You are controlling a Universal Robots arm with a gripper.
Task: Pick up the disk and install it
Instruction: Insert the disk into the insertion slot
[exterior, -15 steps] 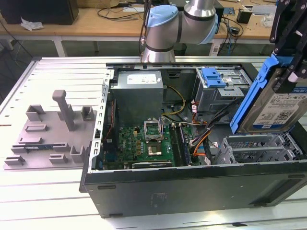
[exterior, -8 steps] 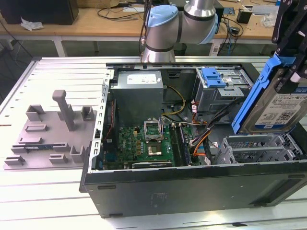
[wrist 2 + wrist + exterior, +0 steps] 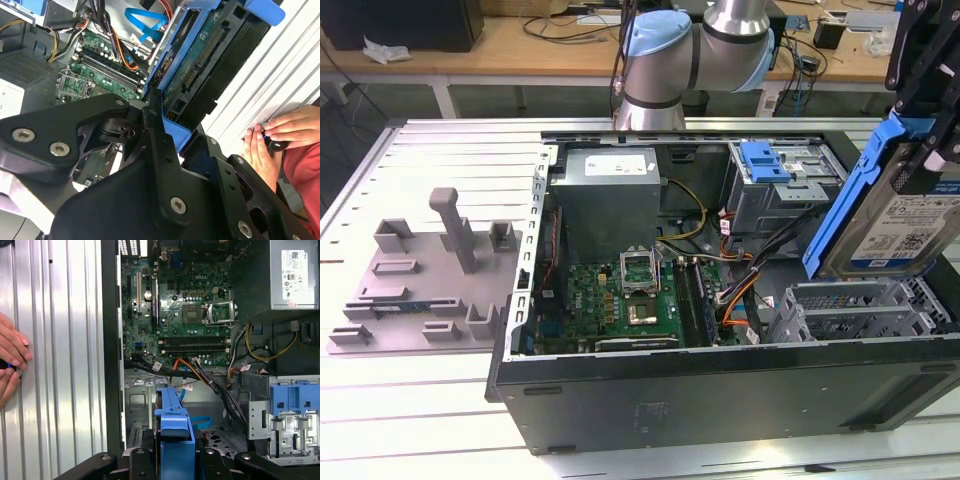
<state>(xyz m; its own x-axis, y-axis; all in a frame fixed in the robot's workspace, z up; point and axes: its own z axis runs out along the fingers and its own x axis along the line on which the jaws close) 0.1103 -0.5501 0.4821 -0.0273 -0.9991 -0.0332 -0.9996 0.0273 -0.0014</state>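
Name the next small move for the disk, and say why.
Probably ease the disk down toward the metal cage. In the exterior view the end effector grips it, tilted, above the case's right end. The cage lies just beneath it, and cables run close by, so a slow descent seems safest.

A white-and-blue barcode label [image 3: 915,232] stands on the disk [image 3: 855,235] held in the jaws, its print too fine to read. Well apart from the jaws, the power supply [image 3: 275,290] carries a white printed label [image 3: 296,275], and the motherboard [image 3: 175,315] bears small white lettering.
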